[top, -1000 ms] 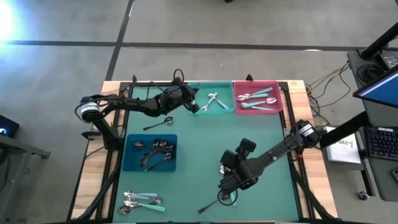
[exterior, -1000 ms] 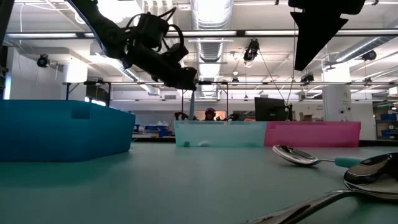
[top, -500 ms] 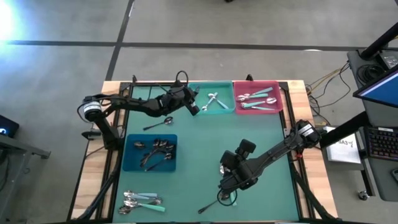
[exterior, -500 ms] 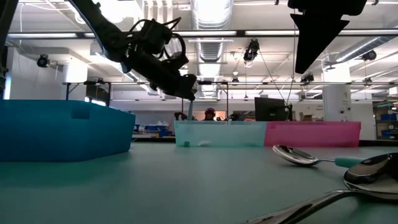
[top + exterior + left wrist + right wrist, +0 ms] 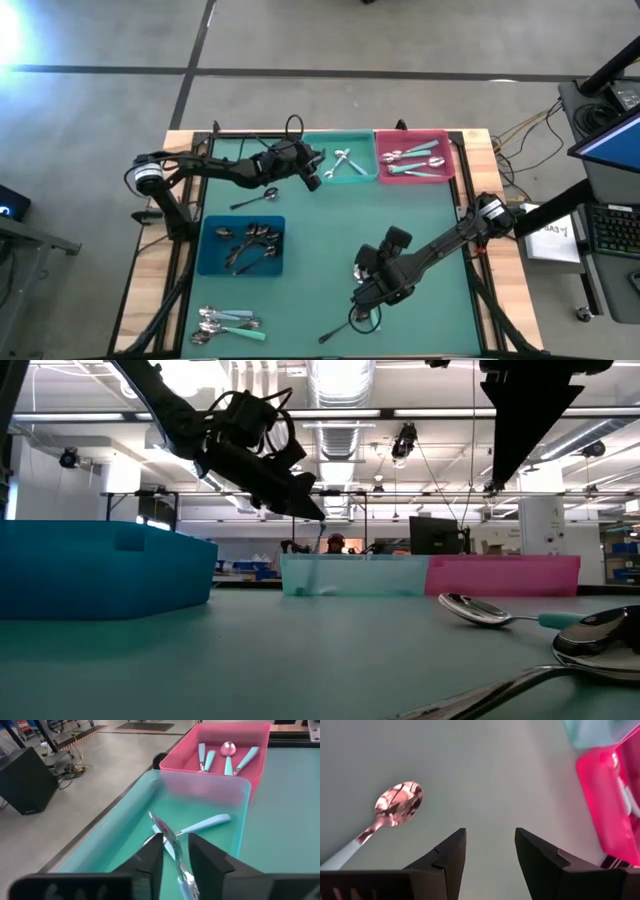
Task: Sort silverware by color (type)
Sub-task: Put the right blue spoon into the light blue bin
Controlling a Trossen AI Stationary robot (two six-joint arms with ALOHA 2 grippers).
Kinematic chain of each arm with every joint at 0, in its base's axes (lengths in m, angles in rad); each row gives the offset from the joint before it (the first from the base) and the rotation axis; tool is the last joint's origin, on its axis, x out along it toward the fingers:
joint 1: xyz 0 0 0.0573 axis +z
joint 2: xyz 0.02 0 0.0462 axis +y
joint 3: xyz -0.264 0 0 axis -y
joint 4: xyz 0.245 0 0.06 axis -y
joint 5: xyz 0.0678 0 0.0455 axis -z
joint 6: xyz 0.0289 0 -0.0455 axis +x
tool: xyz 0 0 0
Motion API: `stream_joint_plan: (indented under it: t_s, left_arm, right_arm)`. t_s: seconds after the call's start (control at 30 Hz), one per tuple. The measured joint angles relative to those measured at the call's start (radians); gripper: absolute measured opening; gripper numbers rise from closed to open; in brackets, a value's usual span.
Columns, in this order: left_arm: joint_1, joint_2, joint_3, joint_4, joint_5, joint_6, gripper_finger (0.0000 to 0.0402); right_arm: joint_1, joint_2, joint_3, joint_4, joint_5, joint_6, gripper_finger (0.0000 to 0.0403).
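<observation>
My left gripper (image 5: 316,172) hangs over the left end of the teal bin (image 5: 352,176), fingers apart. A shiny silver spoon (image 5: 176,854) stands in the gap between them, above the bin's floor. Spoons with light-blue handles lie in that bin, and mint-handled spoons (image 5: 412,158) lie in the pink bin (image 5: 448,170). The blue bin (image 5: 208,262) holds dark spoons (image 5: 250,245). My right gripper (image 5: 489,845) is open above the table near the front edge. A mint-handled spoon (image 5: 395,805) lies flat on the mat beside it. My left gripper has the silver spoon's handle (image 5: 181,867) between its two fingers (image 5: 152,857), which slant down from the table's left over the teal bin. I cannot tell whether either finger touches the spoon.
One spoon (image 5: 255,198) lies loose on the mat between the blue bin and my left arm. A heap of spoons (image 5: 225,322) sits at the near left corner. A dark spoon (image 5: 338,330) lies by the front edge under my right arm.
My left gripper has tipped its fingers lower and swung a little toward the teal bin, the silver spoon moving along with it.
</observation>
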Motion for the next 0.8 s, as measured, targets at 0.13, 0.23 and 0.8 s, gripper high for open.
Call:
stream_joint_plan:
  t_s: [0.13,0.23,0.8]
  left_arm:
    - [-0.005,0.000,0.000,0.009,0.009,0.001,0.0122]
    - [-0.008,0.000,0.000,0.040,0.059,0.001,0.0149]
    - [-0.109,-0.006,0.000,0.338,1.069,-0.547,0.0150]
  right_arm:
    - [0.000,0.000,0.000,0.002,-0.051,0.000,0.0160]
    - [0.000,0.000,0.000,0.003,-0.084,0.001,0.0160]
    - [0.000,0.000,-0.054,0.185,-0.280,0.120,0.0160]
